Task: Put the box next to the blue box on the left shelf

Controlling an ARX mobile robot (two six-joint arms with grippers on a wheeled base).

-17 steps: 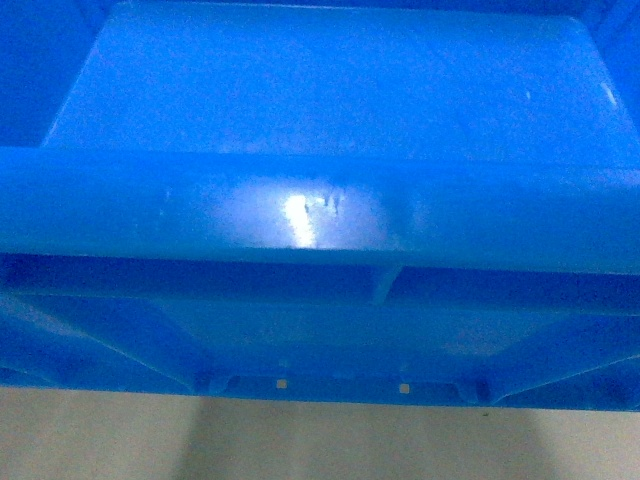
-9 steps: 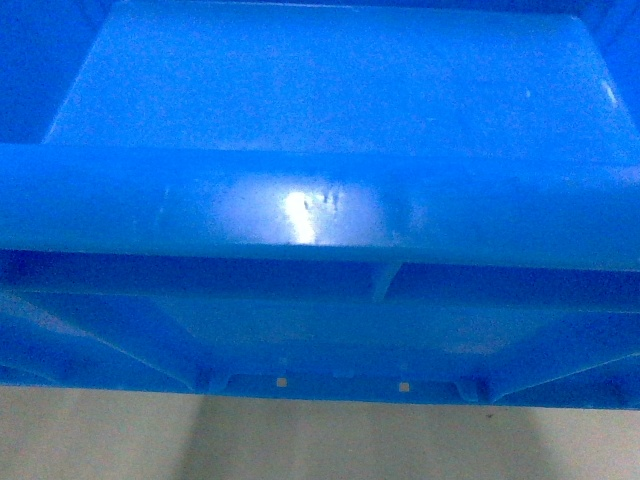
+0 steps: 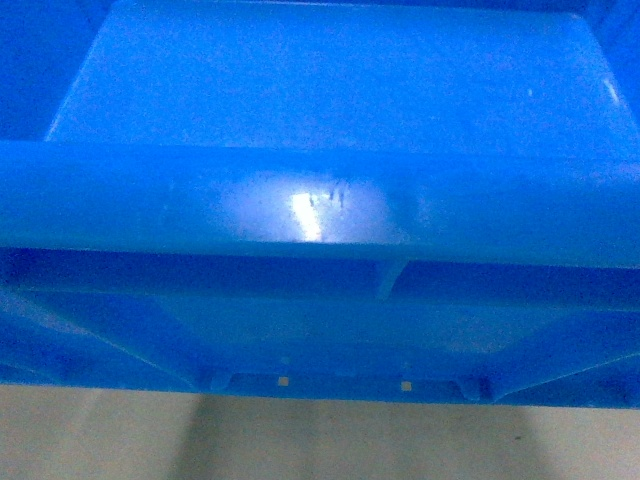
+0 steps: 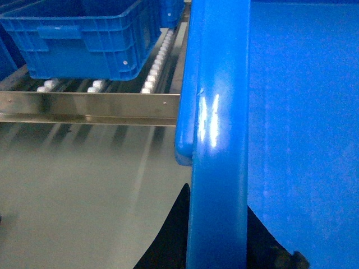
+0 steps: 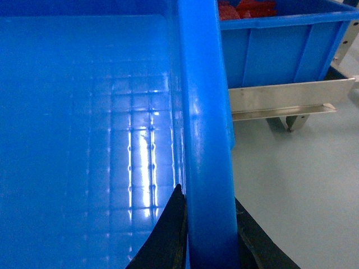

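The box (image 3: pixel 320 90), a large bright-blue crate, fills the head view with its thick near rim across the middle. My left gripper (image 4: pixel 216 227) is shut on the box's left rim (image 4: pixel 219 140), one black finger (image 4: pixel 174 238) outside and the other inside. My right gripper (image 5: pixel 208 230) is shut on the right rim (image 5: pixel 205 140) in the same way. Ahead on the left, the blue box (image 4: pixel 84 39) stands on the left shelf's white rollers (image 4: pixel 157 61). The held box's front corner sits near the shelf's metal front rail (image 4: pixel 90 106), beside that blue box.
Another blue crate (image 5: pixel 280 45) holding red pieces (image 5: pixel 247 8) stands to the right on a metal rail (image 5: pixel 291 98). Pale grey floor (image 4: pixel 73 190) lies below the held box on both sides.
In the head view the held box has crept very slightly upward. Both grips look unchanged.
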